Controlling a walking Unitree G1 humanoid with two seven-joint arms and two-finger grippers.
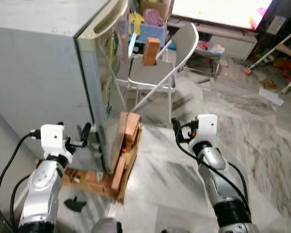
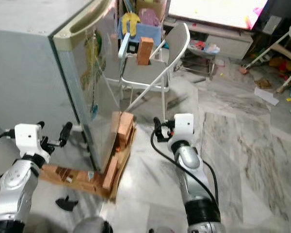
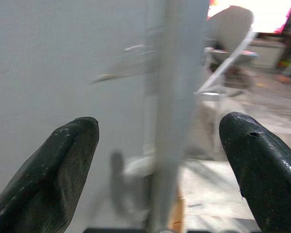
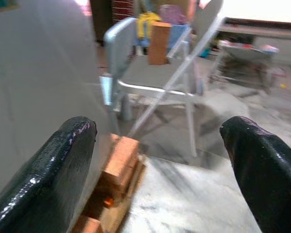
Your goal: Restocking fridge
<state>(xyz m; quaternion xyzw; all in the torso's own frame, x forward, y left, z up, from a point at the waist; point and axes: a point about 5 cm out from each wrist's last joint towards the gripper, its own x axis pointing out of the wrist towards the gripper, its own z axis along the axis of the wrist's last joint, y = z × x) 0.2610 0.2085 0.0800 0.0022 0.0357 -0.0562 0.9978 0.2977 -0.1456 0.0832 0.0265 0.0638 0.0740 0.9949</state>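
While left tool [image 1: 86,130] (spread) nears fridge [image 1: 48,73] edge, right tool [image 1: 176,127] spread over marble floor [image 1: 262,145].

Marble floor [image 1: 262,145] carries fridge [image 1: 43,73], wooden pallet [image 1: 119,160], folding chair [image 1: 160,68]

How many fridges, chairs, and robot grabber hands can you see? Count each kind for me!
Fridge: 1
Chairs: 2
Grippers: 2, the left gripper and the right gripper, both open
Total: 5
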